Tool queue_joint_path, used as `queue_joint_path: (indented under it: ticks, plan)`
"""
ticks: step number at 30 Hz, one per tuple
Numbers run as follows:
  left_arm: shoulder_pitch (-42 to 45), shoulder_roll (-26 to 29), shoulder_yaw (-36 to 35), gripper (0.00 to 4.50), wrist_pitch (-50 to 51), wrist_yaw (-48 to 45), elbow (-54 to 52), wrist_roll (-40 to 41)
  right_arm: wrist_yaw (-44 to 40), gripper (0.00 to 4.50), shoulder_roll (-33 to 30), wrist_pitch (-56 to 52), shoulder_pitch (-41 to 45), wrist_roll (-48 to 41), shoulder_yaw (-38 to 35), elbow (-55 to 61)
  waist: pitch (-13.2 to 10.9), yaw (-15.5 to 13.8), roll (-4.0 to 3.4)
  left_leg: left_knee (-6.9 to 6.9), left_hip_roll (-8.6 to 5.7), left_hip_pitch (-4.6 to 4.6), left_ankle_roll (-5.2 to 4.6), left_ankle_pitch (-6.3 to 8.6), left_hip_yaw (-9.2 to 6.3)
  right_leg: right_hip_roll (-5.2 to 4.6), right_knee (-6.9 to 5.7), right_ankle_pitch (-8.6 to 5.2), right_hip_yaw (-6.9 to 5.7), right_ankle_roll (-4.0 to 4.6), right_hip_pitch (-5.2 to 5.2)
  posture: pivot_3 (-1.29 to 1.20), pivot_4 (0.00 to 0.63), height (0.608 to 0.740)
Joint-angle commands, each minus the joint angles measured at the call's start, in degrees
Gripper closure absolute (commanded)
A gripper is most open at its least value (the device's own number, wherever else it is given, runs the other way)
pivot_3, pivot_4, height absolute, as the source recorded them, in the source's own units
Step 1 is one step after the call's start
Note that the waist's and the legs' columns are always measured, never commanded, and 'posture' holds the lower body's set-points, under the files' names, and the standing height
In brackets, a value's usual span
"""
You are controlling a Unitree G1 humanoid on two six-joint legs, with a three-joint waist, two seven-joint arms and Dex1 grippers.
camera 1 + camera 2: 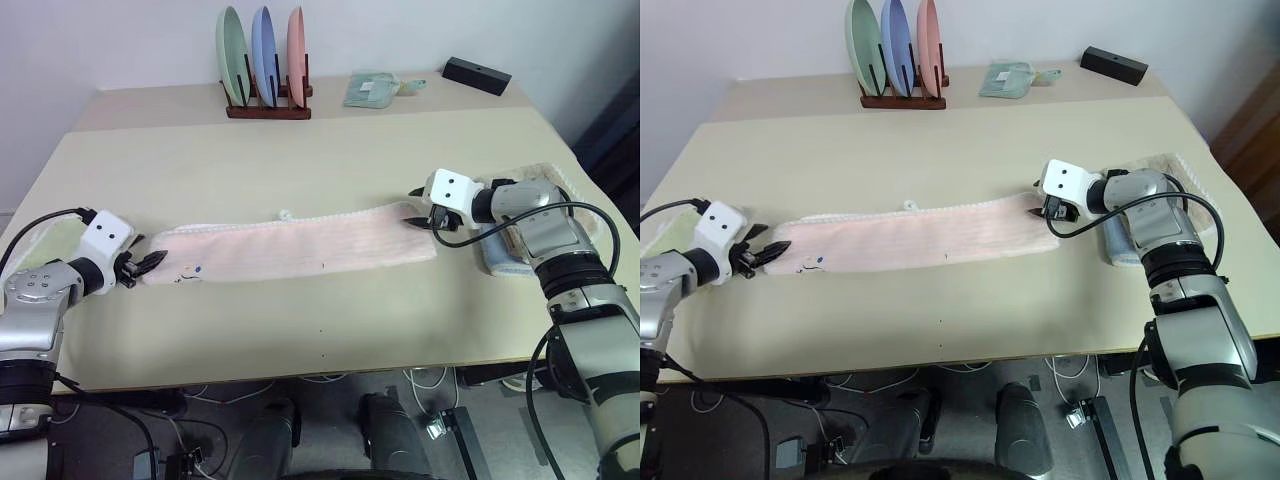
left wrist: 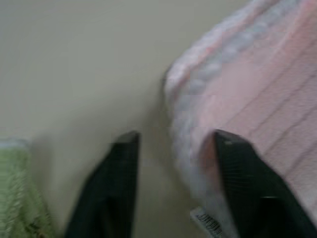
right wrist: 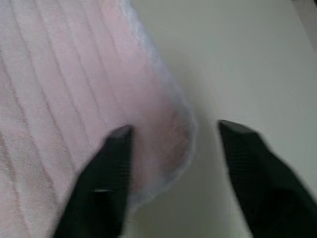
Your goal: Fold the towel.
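The towel (image 1: 300, 245) is a long pale pink strip with white scalloped edging, lying flat across the middle of the table. A small loop sticks out on its far edge, and a small embroidered mark sits near its left end. My left gripper (image 1: 150, 262) is at the towel's left end and is open. In the left wrist view one finger (image 2: 242, 183) lies over the towel's corner and the other over bare table. My right gripper (image 1: 425, 220) is at the right end, also open, with one finger (image 3: 106, 173) over the pink cloth and the other beside its edge.
A wooden rack with three upright plates (image 1: 265, 70) stands at the back. Beside it lie a light green folded cloth (image 1: 372, 90) and a black box (image 1: 477, 75). A green towel (image 1: 45, 245) lies by the left edge, and a folded towel (image 1: 505, 255) under my right arm.
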State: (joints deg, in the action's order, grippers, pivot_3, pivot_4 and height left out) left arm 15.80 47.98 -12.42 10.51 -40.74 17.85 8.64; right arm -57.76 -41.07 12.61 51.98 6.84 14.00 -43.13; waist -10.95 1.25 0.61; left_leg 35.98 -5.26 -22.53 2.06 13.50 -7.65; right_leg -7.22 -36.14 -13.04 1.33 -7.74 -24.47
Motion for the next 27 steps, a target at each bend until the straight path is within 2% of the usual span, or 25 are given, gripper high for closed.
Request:
queue_joint_path:
  ticks: [1, 5, 9, 12, 17, 19, 23, 27]
  plan:
    - [1.04, -0.87, -5.85, 0.77, 0.45, 3.49, -1.88, 3.15, 2.35, 1.12, -3.07, -0.27, -0.46, -0.04, -3.70, 4.91, 0.00, -0.08, 0.00, 0.00, 0.00, 0.00, 0.00, 0.00, -0.01, 0.00, 0.00, 0.00, 0.00, 0.00, -0.01, 0.00, 0.150, 0.737]
    - [0.11, -3.02, -8.69, 0.77, 0.22, 7.67, -5.32, 3.98, 1.88, 1.12, -5.20, -7.78, -5.53, -4.69, -8.63, 14.17, 0.01, -0.25, 0.02, 0.02, 0.02, -0.01, 0.01, 0.01, -0.02, 0.00, 0.00, 0.00, 0.00, 0.00, 0.01, 0.00, 0.150, 0.737]
    - [-0.75, -5.78, -10.65, 0.72, 1.21, 11.70, -9.51, 4.82, -0.74, 0.06, -6.68, -23.50, -15.64, -13.93, -15.13, 30.28, 0.01, -0.45, 0.02, 0.06, 0.09, -0.01, 0.01, 0.01, -0.03, 0.00, 0.00, 0.01, 0.00, -0.02, 0.04, 0.00, 0.150, 0.737]
    - [-3.02, -8.36, -10.49, 0.72, 3.63, 12.31, -16.90, 7.07, 0.58, 0.06, -5.88, -38.75, -25.57, -23.45, -21.66, 44.66, 0.02, -0.53, 0.03, 0.07, 0.11, -0.01, 0.00, 0.02, -0.10, 0.00, 0.00, 0.02, 0.01, -0.02, 0.07, 0.00, 0.150, 0.737]
    - [-9.75, -11.56, 0.35, 0.72, 5.36, 6.87, -34.55, 8.18, 9.81, 0.06, -0.10, -61.87, -39.04, -38.08, -30.26, 63.16, 0.07, -0.67, 0.05, 0.13, 0.12, -0.01, -0.02, 0.03, -0.20, -0.02, 0.01, 0.02, 0.07, -0.02, 0.10, 0.00, 0.150, 0.737]
    - [-10.77, -13.09, 5.86, 0.72, 6.29, 5.03, -39.63, 8.50, 16.35, 0.06, 4.09, -70.57, -42.15, -42.30, -33.23, 68.09, 0.08, -0.75, 0.06, 0.15, 0.12, 0.00, -0.02, 0.03, -0.17, -0.02, 0.03, 0.02, 0.09, -0.02, 0.15, 0.00, 0.150, 0.737]
    - [-9.95, -15.29, 14.08, 0.72, 7.88, 2.43, -43.58, 8.33, 26.58, 0.06, 12.23, -82.38, -43.89, -48.40, -38.34, 71.92, 0.08, -0.68, 0.06, 0.15, 0.13, 0.01, -0.02, 0.03, -0.08, 0.00, 0.05, 0.01, 0.09, -0.01, 0.16, 0.00, 0.150, 0.737]
    - [-8.71, -15.76, 20.07, 0.72, 7.29, 0.50, -44.70, 6.15, 35.97, 0.06, 19.95, -87.96, -41.66, -49.27, -40.74, 70.76, 0.08, -0.63, 0.04, 0.14, 0.13, 0.02, -0.03, 0.03, 0.02, 0.02, 0.05, 0.01, 0.08, -0.01, 0.16, 0.00, 0.150, 0.737]
